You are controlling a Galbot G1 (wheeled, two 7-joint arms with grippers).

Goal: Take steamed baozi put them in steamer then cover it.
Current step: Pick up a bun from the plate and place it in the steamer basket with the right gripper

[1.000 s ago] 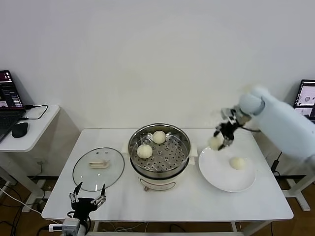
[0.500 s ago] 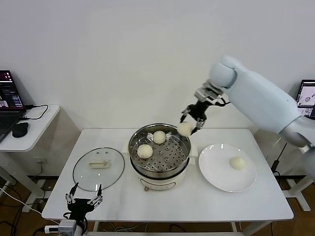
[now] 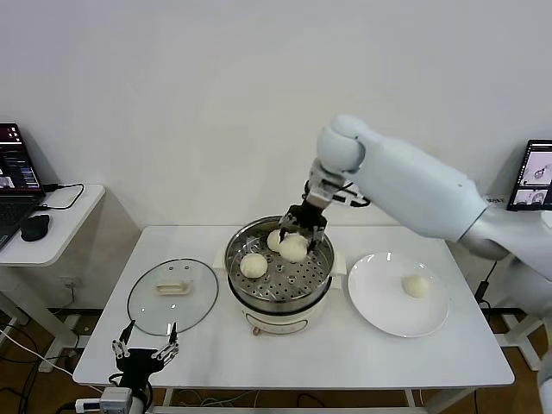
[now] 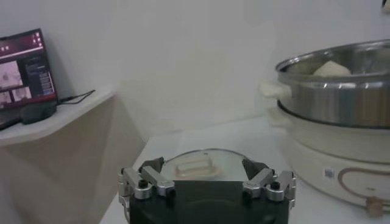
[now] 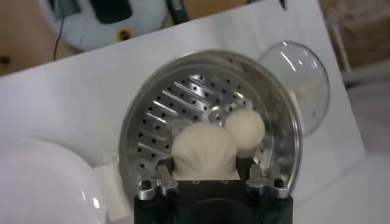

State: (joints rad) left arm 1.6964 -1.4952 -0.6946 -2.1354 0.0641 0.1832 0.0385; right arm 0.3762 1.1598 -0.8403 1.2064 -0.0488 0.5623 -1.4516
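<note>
right claw point(image 3: 294, 238) is gripping a baozi point(image 3: 294, 248) over the steamer point(image 3: 279, 265), risking it crowding the rear bun on release; left claw point(image 3: 144, 354) is idling open above the desk point(image 3: 285, 354) edge.

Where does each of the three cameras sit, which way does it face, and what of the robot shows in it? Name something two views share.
Head view: on the robot's head, facing forward and down at the table; both arms show, the right gripper holding a bun over the steamer, the left gripper parked at the table's near edge.
Left wrist view: low on the left arm, looking across the lid at the steamer's side; its open fingers show.
Right wrist view: on the right arm, looking down into the steamer; its fingers grip the bun.
Shared: steamer and lid in all three.
</note>
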